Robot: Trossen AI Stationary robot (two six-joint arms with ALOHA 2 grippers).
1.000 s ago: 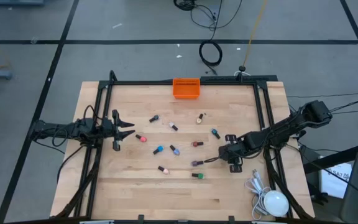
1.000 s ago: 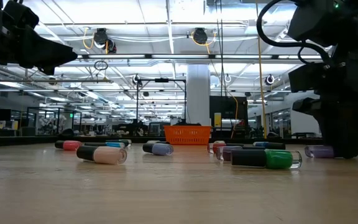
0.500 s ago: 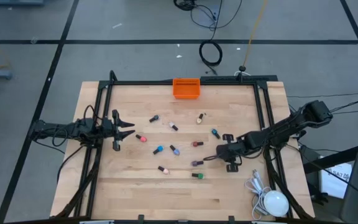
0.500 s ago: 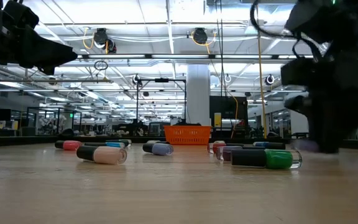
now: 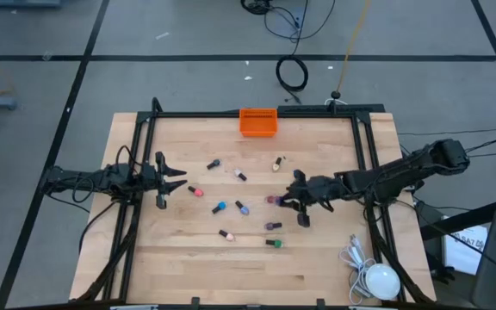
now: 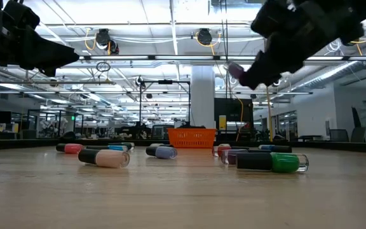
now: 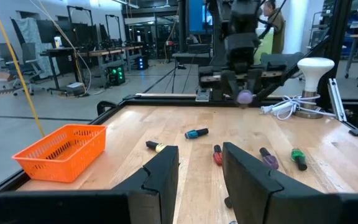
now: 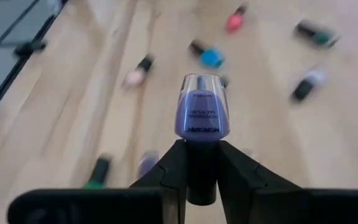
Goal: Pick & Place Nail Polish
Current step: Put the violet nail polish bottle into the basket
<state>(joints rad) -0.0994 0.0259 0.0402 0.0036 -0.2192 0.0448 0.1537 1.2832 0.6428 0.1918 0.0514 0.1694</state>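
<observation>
Bright overhead ceiling light; blurred background behind the right wrist.

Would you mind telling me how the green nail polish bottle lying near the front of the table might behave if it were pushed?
The green bottle lies on its side and looks round, so it would probably roll. Its body looks like glass, so it may be slippery and breakable. It is tiny, like the purple bottle the right hand holds aloft, so probably light.

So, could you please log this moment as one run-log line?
right end effector: shut on purple nail polish bottle, lifted | left end effector: open, waiting at table's left side
</observation>
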